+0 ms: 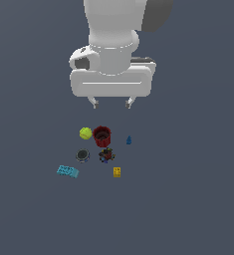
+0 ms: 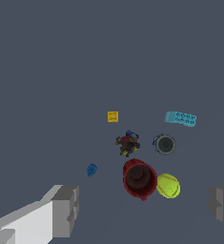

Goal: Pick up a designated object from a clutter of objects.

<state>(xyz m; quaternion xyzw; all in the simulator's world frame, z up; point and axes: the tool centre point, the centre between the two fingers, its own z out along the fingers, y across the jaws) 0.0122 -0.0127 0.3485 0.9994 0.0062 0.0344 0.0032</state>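
Gripper (image 1: pixel 111 103) is seen high above the clutter, fingers spread wide and holding nothing. Below, the round dark can (image 1: pixel 82 156) sits between the yellow-green ball (image 1: pixel 85 133) and the cyan brick (image 1: pixel 67 172), just beside the multicoloured lump (image 1: pixel 106 155). A descent centred on the can, clear of lump and dark red cup (image 1: pixel 102 135), is judged advisable.

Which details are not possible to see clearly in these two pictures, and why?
- Dark multicoloured lump: too small and blurred in both views to tell what it is.
- Yellow block: the marks on its top are too small to read.
- Round dark can: its side band barely shows in either view; only its top is seen.
- Gripper: the wrist view's edges cut off the fingers.
- Arm: its upper part is cut off by the exterior view's top edge.
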